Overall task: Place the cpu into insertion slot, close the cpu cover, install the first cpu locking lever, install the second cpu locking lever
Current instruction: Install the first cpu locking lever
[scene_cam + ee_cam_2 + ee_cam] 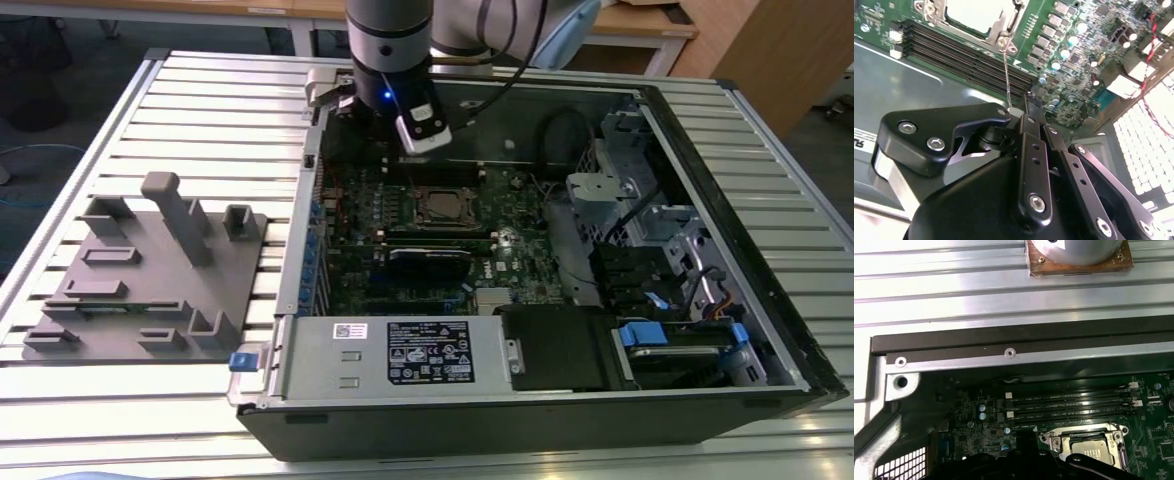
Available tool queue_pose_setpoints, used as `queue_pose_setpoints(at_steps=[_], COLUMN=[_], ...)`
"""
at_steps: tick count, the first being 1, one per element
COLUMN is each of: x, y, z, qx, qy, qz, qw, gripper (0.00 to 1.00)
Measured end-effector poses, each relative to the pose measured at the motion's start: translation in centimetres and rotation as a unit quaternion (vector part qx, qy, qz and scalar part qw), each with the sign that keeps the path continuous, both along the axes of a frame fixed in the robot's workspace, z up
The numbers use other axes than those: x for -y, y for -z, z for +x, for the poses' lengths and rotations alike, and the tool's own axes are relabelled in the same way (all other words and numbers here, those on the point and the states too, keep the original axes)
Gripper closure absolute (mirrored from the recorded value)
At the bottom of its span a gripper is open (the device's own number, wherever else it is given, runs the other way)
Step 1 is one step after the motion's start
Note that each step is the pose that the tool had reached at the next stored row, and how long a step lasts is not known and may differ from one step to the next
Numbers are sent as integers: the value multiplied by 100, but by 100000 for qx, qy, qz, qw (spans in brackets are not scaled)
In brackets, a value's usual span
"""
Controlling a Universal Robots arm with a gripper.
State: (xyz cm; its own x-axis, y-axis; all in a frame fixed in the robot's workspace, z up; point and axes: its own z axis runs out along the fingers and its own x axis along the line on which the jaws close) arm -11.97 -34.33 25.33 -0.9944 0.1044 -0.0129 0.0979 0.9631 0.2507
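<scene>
Hovering black gripper point(1026, 102) next to a thin straight wire lever point(1007, 75), holding nothing; dull silver cpu point(974, 12) sits framed by the square shiny cpu cover point(1006, 27).

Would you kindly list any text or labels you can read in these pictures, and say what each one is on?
Black label on the power supply: print too small to read.
Small white sticker beside it: too small.
Circuit board markings: too small to read.
Nothing can be quoted.
</scene>
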Motion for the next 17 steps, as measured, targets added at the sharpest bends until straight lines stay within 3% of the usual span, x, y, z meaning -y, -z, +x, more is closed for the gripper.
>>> queue_pose_setpoints(at_steps=[17], x=[1], y=[4], z=[267], qx=[-5], qy=[-4], qz=[-3], qw=[100000], gripper=[90])
